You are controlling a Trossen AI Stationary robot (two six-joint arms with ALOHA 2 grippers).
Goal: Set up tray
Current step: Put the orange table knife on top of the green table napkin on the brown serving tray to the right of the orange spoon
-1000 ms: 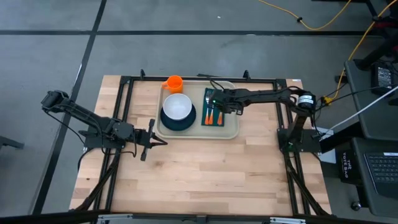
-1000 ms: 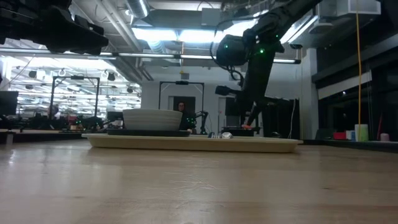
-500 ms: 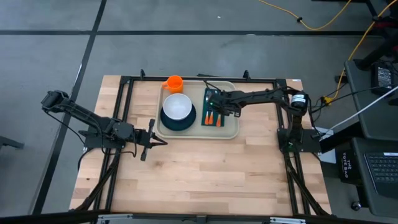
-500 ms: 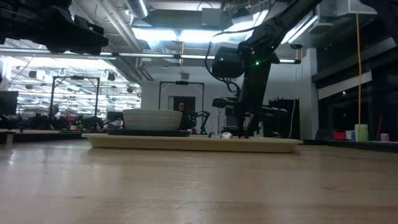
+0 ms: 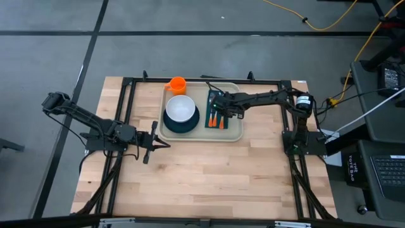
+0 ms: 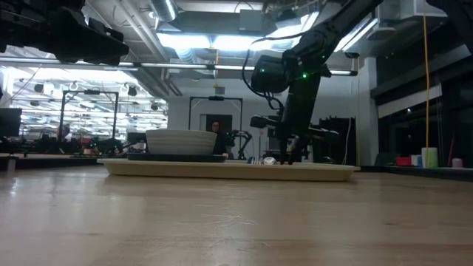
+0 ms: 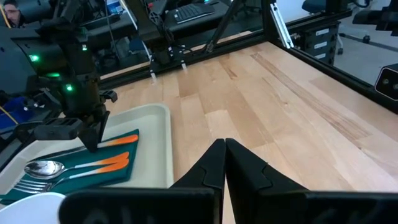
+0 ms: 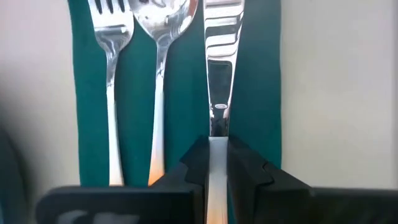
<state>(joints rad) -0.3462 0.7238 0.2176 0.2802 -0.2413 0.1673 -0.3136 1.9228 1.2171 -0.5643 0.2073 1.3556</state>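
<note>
The right hand [image 8: 210,163] pinches the knife [image 8: 218,74] directly over the green napkin [image 8: 261,87] on the tray [image 5: 235,134], lengthwise beside the spoon [image 8: 163,25]; the left hand [image 7: 224,163], pressed together, waits well apart.

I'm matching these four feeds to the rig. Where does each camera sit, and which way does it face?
High: above, looking straight down on the tray and both arms.
Low: at tabletop height, looking level across; the right arm comes down onto the tray.
Left wrist: on the waiting left arm, beside the tray; left gripper shut.
Right wrist: looking down; right gripper shut on the knife.
Shared: the knife lies on the napkin.
</note>
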